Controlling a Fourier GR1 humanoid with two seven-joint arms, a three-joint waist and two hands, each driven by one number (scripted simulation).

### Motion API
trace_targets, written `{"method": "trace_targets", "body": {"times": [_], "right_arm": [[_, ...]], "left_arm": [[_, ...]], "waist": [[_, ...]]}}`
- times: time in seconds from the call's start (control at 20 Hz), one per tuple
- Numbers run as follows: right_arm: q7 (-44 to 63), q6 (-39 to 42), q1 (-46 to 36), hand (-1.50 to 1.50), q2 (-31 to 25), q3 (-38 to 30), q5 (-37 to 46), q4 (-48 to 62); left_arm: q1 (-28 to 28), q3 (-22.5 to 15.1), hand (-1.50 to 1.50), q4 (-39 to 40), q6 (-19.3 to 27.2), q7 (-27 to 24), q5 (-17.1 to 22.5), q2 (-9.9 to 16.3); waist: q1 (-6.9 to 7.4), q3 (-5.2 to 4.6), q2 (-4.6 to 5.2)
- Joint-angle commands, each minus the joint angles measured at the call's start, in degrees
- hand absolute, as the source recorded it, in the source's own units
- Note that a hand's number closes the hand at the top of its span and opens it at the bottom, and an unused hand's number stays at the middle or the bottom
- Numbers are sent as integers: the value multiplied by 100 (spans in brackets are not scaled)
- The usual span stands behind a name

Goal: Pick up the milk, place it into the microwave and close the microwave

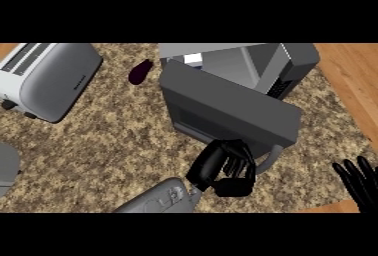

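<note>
Pressing against the microwave door [229, 112], the left robot hand [230, 170] sits at the door's lower edge near the handle [272, 157], fingers curled, apparently on the door edge or handle, though the contact itself is hard to make out. Door is swung partway, still ajar, grey face up toward the view. Microwave [295, 62] body sits at the top right on the speckled surface [96, 150], cavity open behind the door. Milk [193, 59]: probably the small white patch just inside the cavity, mostly hidden by the door. Right robot hand [362, 182] at the right edge, fingers spread and upright, resting. Toaster [48, 80] at top left. Dark purple item [140, 71] lies between toaster and microwave, apart from both.
</note>
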Motion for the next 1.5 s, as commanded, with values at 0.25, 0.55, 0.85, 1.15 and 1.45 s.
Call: {"method": "trace_targets", "body": {"times": [0.25, 0.55, 0.85, 1.15, 1.45], "right_arm": [[516, -202, 25, -150, -43, 92, -396, -482], [780, -312, -26, -150, -218, -9, -504, -693], [988, -426, -74, -150, -299, -72, -752, -952], [1057, -402, -197, -150, -391, -147, -953, -957], [1191, -399, -117, -150, -473, -166, -1139, -1117]], "left_arm": [[-1121, 287, 150, 616, 577, -144, 811, -58], [-1577, 551, 150, 1064, 540, -234, 1448, -60], [-1810, 710, 150, 1527, 441, -559, 1897, -60], [-2130, 950, 150, 1926, 274, -799, 2325, -60], [-2042, 1137, 150, 2033, 181, -898, 2819, -60]], "waist": [[-153, 12, 77], [-292, 14, 141], [-409, 7, 206], [-475, 21, 269], [-564, 14, 275]]}}
